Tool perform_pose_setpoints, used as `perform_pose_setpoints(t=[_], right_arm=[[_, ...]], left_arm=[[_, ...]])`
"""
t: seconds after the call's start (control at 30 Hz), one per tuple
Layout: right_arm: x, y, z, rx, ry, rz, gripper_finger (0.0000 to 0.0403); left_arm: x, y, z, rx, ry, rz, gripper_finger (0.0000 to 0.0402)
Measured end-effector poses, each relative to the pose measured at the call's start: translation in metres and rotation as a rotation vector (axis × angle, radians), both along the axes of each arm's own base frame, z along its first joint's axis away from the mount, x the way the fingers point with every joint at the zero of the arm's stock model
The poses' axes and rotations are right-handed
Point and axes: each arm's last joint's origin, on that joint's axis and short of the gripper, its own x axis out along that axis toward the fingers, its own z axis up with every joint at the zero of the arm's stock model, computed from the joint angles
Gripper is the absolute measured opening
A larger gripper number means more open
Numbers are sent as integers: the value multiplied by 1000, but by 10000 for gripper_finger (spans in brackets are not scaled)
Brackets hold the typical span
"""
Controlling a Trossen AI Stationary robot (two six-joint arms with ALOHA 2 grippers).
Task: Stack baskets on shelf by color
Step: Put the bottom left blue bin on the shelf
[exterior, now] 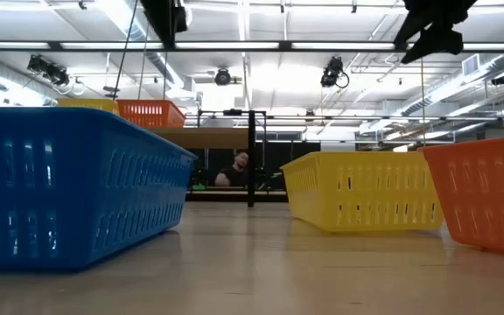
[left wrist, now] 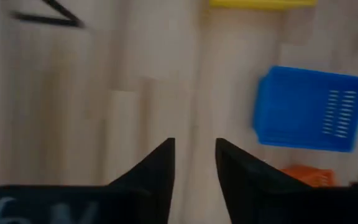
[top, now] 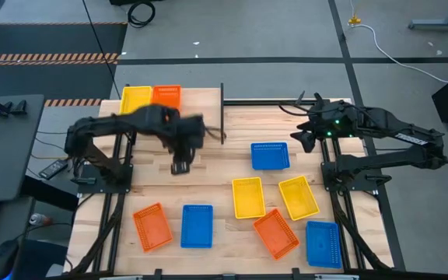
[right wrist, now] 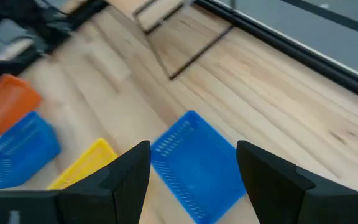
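The shelf stands at the table's far left; a yellow basket and an orange basket sit side by side on it. Seven baskets rest flat on the table: blue, two yellow, orange, blue, blue, orange. My left gripper hovers over bare table in front of the shelf, its fingers a narrow gap apart, holding nothing. My right gripper hangs right of the far blue basket, wide open and empty.
The shelf's thin black leg stands at its right end. Bare tabletop lies between the shelf and the near row of baskets. A person shows in the room beyond the table. A remote and cables lie off the table's left edge.
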Motion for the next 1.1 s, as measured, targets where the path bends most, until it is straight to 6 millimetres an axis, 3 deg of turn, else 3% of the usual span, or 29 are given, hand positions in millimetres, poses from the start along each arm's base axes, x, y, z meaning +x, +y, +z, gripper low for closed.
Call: perform_pose_setpoints(t=[0.27,0.5,0.7,0.9,1.1], right_arm=[[1,-4,-3,6,33,-8,244],[3,-9,-5,-29,70,-1,244],[2,-13,-6,-59,109,19,244],[0,-16,-9,-65,163,17,244],[-1,-17,-10,-63,169,8,244]], left_arm=[[4,-67,-38,-133,60,36,192],[7,-126,-46,-256,-62,4,230],[12,-171,-59,-259,-120,-83,244],[20,-215,-96,-226,-84,-141,250],[26,-234,-138,-181,39,-98,252]])
